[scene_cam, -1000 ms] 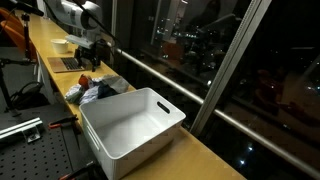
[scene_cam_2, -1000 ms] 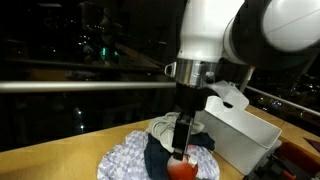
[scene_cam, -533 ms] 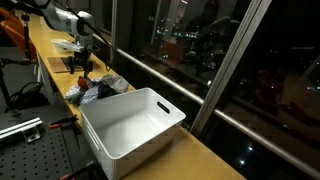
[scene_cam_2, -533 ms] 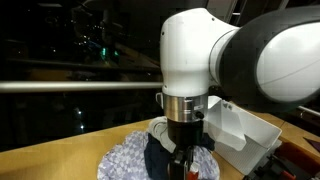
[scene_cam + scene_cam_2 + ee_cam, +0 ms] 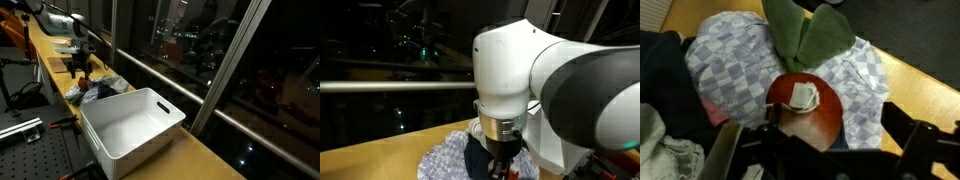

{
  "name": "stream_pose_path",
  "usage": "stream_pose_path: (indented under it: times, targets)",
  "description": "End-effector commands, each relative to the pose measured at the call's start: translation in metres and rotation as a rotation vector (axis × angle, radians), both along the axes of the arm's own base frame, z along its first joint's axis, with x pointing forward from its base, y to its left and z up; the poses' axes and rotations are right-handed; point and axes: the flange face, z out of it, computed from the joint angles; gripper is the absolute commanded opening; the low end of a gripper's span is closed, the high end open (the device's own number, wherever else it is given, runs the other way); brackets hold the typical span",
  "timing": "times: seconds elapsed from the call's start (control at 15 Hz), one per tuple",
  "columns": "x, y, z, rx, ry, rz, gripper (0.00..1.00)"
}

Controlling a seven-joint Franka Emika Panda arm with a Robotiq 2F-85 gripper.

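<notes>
A red round soft toy (image 5: pixel 805 110) with green fabric leaves (image 5: pixel 805 35) and a white tag lies on a blue-and-white checked cloth (image 5: pixel 730 60). The cloth is part of a heap of clothes (image 5: pixel 100 90) on the wooden table (image 5: pixel 915 65). My gripper (image 5: pixel 820 160) hangs open just above the toy, one dark finger on each side of it and nothing held. In both exterior views the arm stands over the heap (image 5: pixel 445 160), with the gripper (image 5: pixel 80 66) pointing down. The dark gripper hides part of the toy in the closer view.
A white plastic bin (image 5: pixel 130 125) with handle slots stands beside the heap, also seen behind the arm (image 5: pixel 560 140). A dark garment (image 5: pixel 665 80) and pale knit fabric (image 5: pixel 660 150) lie in the heap. A window rail and dark glass run along the table's far edge.
The arm has swung along the table away from the bin and come down over the red toy. Its wrist now fills more of the close exterior view. The jaws stayed open.
</notes>
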Motion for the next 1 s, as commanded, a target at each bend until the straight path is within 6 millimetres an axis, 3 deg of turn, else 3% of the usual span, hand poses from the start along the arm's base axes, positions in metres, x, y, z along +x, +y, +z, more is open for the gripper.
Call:
stream_pose_path:
  times: [0.0,0.2,0.27,0.4,0.53,0.73,0.93]
  targets:
    - [0.002,0.0,-0.018,-0.046,-0.081,0.0,1.0]
    - [0.005,-0.004,-0.034,-0.065,-0.118,-0.032,0.98]
    - [0.006,-0.005,-0.038,-0.063,-0.126,-0.048,0.76]
    - [0.007,-0.009,-0.046,-0.055,-0.138,-0.086,0.69]
    - [0.008,-0.01,-0.048,-0.041,-0.145,-0.119,0.53]
    - [0.006,-0.014,-0.025,-0.042,-0.164,-0.153,0.31]
    - [-0.002,-0.031,0.024,-0.045,-0.203,-0.19,0.1]
